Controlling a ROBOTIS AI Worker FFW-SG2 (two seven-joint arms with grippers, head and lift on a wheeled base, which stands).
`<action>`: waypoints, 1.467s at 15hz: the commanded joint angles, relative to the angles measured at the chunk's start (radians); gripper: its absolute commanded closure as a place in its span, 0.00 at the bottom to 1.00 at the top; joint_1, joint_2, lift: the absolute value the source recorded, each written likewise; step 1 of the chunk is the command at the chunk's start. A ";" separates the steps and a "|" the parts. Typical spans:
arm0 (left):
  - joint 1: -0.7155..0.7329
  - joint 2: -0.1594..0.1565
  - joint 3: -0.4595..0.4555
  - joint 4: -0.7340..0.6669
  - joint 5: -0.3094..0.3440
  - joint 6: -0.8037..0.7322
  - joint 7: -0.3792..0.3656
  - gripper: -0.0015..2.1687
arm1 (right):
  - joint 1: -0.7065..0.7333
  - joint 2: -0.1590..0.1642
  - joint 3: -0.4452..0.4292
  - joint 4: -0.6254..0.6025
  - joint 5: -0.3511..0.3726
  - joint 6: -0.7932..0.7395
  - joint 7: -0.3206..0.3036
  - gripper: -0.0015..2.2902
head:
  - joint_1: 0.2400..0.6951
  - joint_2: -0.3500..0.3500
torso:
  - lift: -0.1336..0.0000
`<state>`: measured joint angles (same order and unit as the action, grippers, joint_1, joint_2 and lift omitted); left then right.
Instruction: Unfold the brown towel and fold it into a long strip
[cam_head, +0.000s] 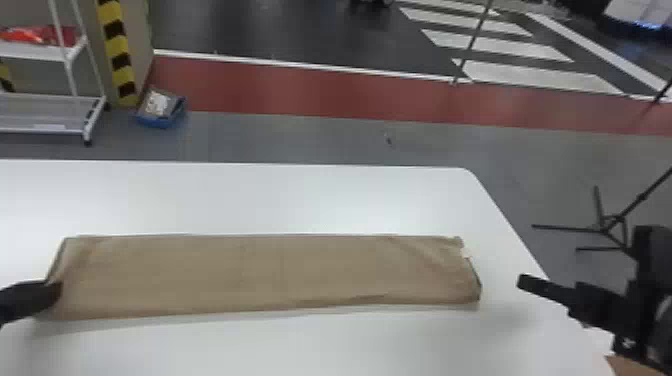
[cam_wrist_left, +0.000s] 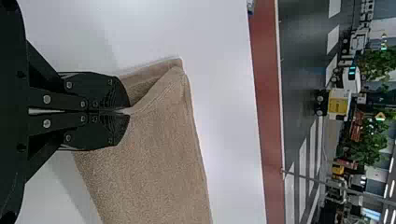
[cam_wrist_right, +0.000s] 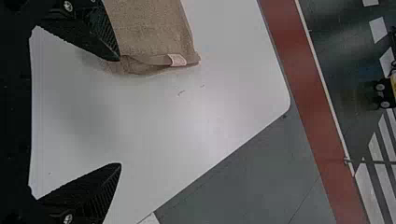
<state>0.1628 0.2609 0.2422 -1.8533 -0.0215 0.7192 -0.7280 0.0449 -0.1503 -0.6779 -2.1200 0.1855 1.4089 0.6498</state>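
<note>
The brown towel (cam_head: 260, 275) lies on the white table as a long strip running left to right, with a pale tag at its right end. At its left end is my left gripper (cam_head: 52, 295); in the left wrist view the left gripper (cam_wrist_left: 127, 112) is shut on a pinched fold of the towel (cam_wrist_left: 154, 163), near a corner. My right gripper (cam_head: 522, 282) is just right of the strip's tagged end. Seen from the right wrist, the right gripper (cam_wrist_right: 119, 112) stands wide open, one finger beside the end of the towel (cam_wrist_right: 149, 32).
The white table (cam_head: 300, 200) has its rounded far right corner beyond the towel. Past it stand a tripod (cam_head: 607, 225) on the right, a wheeled white rack (cam_head: 50, 95) at the far left and a blue container (cam_head: 160, 120) on the floor.
</note>
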 joint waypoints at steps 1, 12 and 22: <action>0.057 0.000 0.026 -0.032 0.000 0.001 -0.010 0.79 | -0.003 0.001 0.004 0.000 -0.009 -0.008 -0.002 0.04 | 1.00 0.14 | 0.14; 0.087 -0.129 0.118 -0.132 0.322 -0.115 0.205 0.01 | 0.081 0.151 0.109 -0.374 -0.147 -0.066 -0.127 0.04 | 1.00 0.32 | 0.14; 0.198 -0.193 -0.136 -0.124 0.259 -0.523 0.484 0.01 | 0.520 0.151 0.529 -0.127 -0.074 -1.342 -0.493 0.04 | 1.00 0.43 | 0.14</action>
<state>0.3412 0.0684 0.1372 -1.9768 0.2438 0.2469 -0.2504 0.5122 -0.0046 -0.1710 -2.3015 0.1053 0.2471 0.1665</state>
